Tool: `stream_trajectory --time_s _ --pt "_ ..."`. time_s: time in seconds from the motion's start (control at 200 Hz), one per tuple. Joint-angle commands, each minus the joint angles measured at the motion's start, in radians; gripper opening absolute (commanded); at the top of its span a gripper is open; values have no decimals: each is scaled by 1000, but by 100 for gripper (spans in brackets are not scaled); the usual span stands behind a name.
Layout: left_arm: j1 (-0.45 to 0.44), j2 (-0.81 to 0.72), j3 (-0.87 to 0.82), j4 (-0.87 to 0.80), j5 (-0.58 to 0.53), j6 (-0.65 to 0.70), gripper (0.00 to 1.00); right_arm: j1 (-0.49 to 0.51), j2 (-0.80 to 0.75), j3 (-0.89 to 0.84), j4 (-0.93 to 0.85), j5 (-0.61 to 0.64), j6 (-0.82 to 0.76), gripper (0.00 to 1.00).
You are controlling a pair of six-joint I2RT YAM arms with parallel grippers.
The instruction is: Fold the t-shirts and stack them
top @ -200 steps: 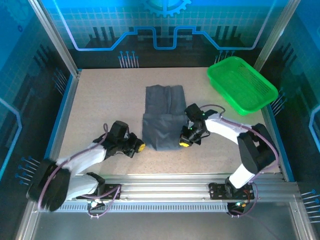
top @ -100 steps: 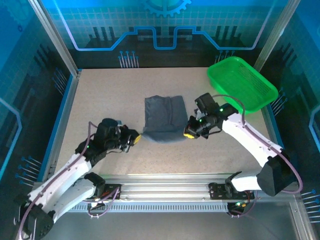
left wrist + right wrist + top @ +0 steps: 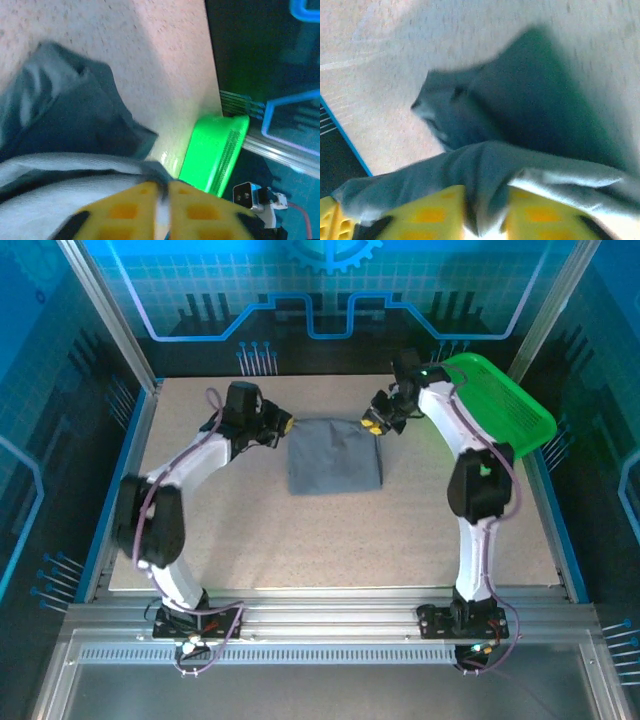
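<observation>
A dark slate-grey t-shirt point(image 3: 334, 455) is still being folded at the middle of the table, its held edge up in the air. My left gripper point(image 3: 285, 424) is at its far left corner, shut on the cloth edge; in the left wrist view the yellow fingers point(image 3: 125, 210) pinch a strip of t-shirt point(image 3: 65, 120) between them. My right gripper point(image 3: 371, 426) is at the far right corner, shut on the fabric too. In the right wrist view the t-shirt point(image 3: 520, 115) drapes over and between the yellow fingers point(image 3: 427, 215).
A bright green plastic basket point(image 3: 495, 410) stands at the far right corner, close behind my right arm; the left wrist view catches that basket point(image 3: 212, 150) as well. Blue-edged table rims point(image 3: 135, 455) bound the speckled surface.
Both grippers carried the near edge of the t-shirt away from the arm bases toward the far edge, folding it in half. The cloth is becoming a shorter rectangle.
</observation>
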Motion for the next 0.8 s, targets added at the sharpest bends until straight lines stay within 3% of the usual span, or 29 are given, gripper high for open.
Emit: stream_trajectory --time_s 0.0,0.1,0.175,0.31,0.42,0.58,0.795 --pt "17 54 81 -94 15 42 41 -14 128 248 -141 17 -95 48" --pt "8 -22 58 -162 -45 69 58 -15 70 253 -148 51 -152 54" --pt "-18 -112 -19 -166 -64 63 59 -18 -45 119 -115 74 -170 54" --pt "-139 -253 -188 -147 -64 -31 58 -16 -390 -388 139 75 -139 53" --pt "-286 -317 -368 33 -110 -246 59 -9 -688 -808 421 16 -73 56" --pt "-450 -208 -409 278 -268 -444 63 -8 -958 -1154 620 -62 4 58" --pt "-522 58 -276 469 -361 -553 63 -18 -1103 -1229 520 -66 -24 58"
